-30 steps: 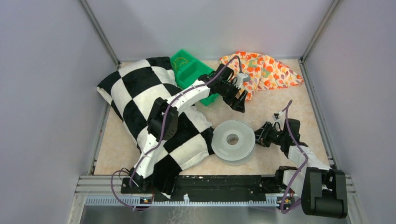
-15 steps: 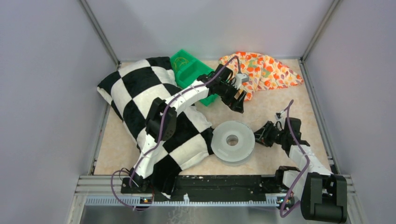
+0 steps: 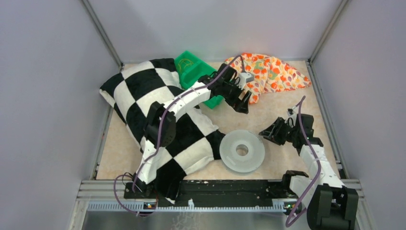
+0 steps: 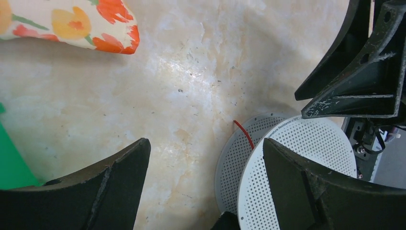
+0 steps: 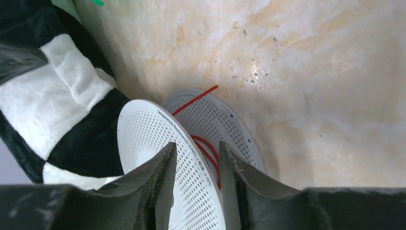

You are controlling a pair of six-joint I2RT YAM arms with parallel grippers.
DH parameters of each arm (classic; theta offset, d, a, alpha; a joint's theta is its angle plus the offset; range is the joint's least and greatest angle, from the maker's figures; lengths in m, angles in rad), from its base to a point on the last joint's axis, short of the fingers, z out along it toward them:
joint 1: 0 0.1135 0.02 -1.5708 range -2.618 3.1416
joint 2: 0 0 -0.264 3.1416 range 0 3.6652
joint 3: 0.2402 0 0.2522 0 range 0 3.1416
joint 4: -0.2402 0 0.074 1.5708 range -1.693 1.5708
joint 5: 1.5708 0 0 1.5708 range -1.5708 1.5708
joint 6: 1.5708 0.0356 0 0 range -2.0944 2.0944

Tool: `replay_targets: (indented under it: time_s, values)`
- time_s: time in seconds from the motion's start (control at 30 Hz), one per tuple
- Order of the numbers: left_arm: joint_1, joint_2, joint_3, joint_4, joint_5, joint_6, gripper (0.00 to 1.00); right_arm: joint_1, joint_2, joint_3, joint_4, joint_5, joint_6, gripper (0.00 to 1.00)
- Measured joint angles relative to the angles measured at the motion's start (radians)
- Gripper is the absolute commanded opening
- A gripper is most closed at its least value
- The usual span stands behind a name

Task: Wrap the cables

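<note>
The cable is a thin red wire. In the right wrist view a few turns [image 5: 209, 154] lie between the flanges of a white perforated spool [image 5: 143, 134], and a loose end [image 5: 196, 100] sticks out over the lower flange. The spool [image 3: 249, 160] lies flat at the table's front centre. My right gripper [image 3: 268, 132] hovers just right of and above the spool, its jaws [image 5: 196, 146] a narrow gap apart and holding nothing. My left gripper [image 3: 242, 100] is open and empty above the bare table, farther back. In its wrist view [image 4: 205, 143] the spool [image 4: 306, 158] and wire end [image 4: 244, 134] show at lower right.
A black-and-white checkered pillow [image 3: 143, 96] covers the left half of the table under the left arm. A green bin [image 3: 191, 67] stands at the back centre. A floral cloth [image 3: 273, 72] lies at the back right. Walls enclose three sides.
My right gripper has pulled back and up to the right, off the spool's edge. The spool has shifted slightly toward the front right. My left gripper has barely moved.
</note>
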Motion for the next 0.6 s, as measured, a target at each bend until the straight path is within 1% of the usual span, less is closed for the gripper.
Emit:
replay_targets:
  time_s: [0.03, 0.13, 0.2, 0.33, 0.43, 0.53, 0.57, 0.6]
  values:
    - [0.000, -0.013, -0.004, 0.000, -0.006, 0.000, 0.93, 0.000, -0.003, 0.010, -0.016, 0.013, -0.007, 0.47]
    - [0.000, -0.064, -0.020, 0.001, -0.023, 0.000, 0.93, -0.002, -0.016, 0.037, -0.057, 0.046, -0.021, 0.54]
    - [0.000, -0.097, -0.026, 0.002, -0.034, 0.000, 0.93, -0.002, -0.023, 0.055, -0.082, 0.069, -0.029, 0.57]
    - [0.000, -0.167, -0.058, 0.008, -0.058, -0.001, 0.93, -0.002, -0.032, 0.094, -0.127, 0.119, -0.032, 0.58]
    - [0.000, -0.229, -0.105, 0.020, -0.078, -0.005, 0.93, -0.002, -0.035, 0.146, -0.162, 0.163, -0.033, 0.63]
    - [0.000, -0.299, -0.175, 0.036, -0.097, -0.021, 0.93, -0.002, -0.036, 0.215, -0.195, 0.212, -0.036, 0.66]
    - [0.000, -0.323, -0.200, 0.047, -0.103, -0.027, 0.93, -0.002, -0.036, 0.246, -0.214, 0.241, -0.042, 0.89]
    - [0.000, -0.351, -0.230, 0.060, -0.112, -0.033, 0.93, -0.002, -0.036, 0.276, -0.229, 0.267, -0.048, 0.97]
